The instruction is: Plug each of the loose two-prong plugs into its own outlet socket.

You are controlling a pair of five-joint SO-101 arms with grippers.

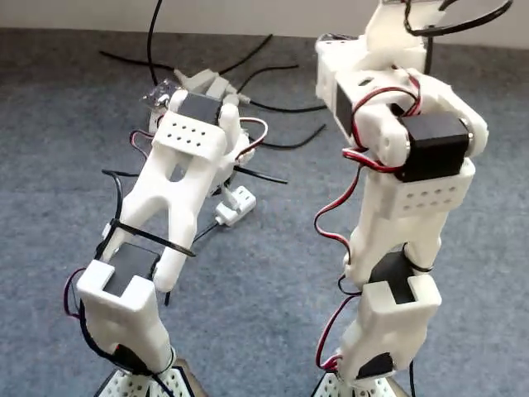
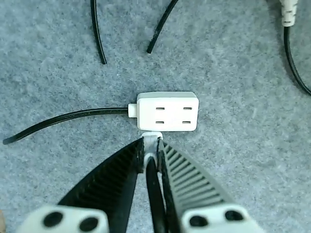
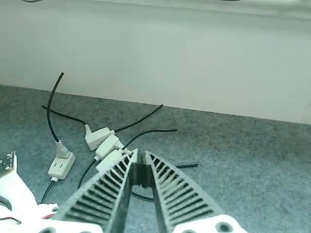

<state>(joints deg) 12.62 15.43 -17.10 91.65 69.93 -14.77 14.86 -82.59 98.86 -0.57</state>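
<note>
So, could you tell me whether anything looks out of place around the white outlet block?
Yes. The left gripper is shut on a small white plug that sits at the side edge of the white rectangular outlet block, whose slots face upward, so the plug is not lined up with them. Short black cords nearby end loose.

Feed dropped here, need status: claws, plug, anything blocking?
Left claw shut on plug, against outlet block; sockets empty. Right claw shut, empty. Loose cords nearby.
</note>
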